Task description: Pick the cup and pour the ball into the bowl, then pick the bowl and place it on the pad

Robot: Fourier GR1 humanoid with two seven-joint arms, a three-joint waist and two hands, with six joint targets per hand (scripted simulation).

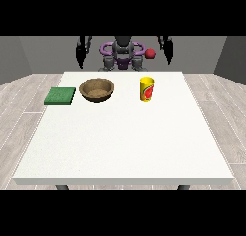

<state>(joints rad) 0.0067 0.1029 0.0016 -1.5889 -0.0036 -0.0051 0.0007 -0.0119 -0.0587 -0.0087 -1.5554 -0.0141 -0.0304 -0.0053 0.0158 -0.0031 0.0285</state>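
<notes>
A yellow cup (147, 88) with a red mark on its side stands upright on the white table (125, 144), right of centre at the back. A small red ball (150, 53) shows in the air above the cup, close to the robot's torso, and neither hand touches it. A brown bowl (97, 90) sits left of the cup. Further left a flat green pad (60, 95) lies by the table's left edge. The hand at the view's left (80, 55) and the hand at the view's right (167, 49) hang behind the table's far edge, fingers straight, holding nothing.
The robot's torso (123, 55) stands behind the table's far edge. Grey wooden floor surrounds the table on both sides.
</notes>
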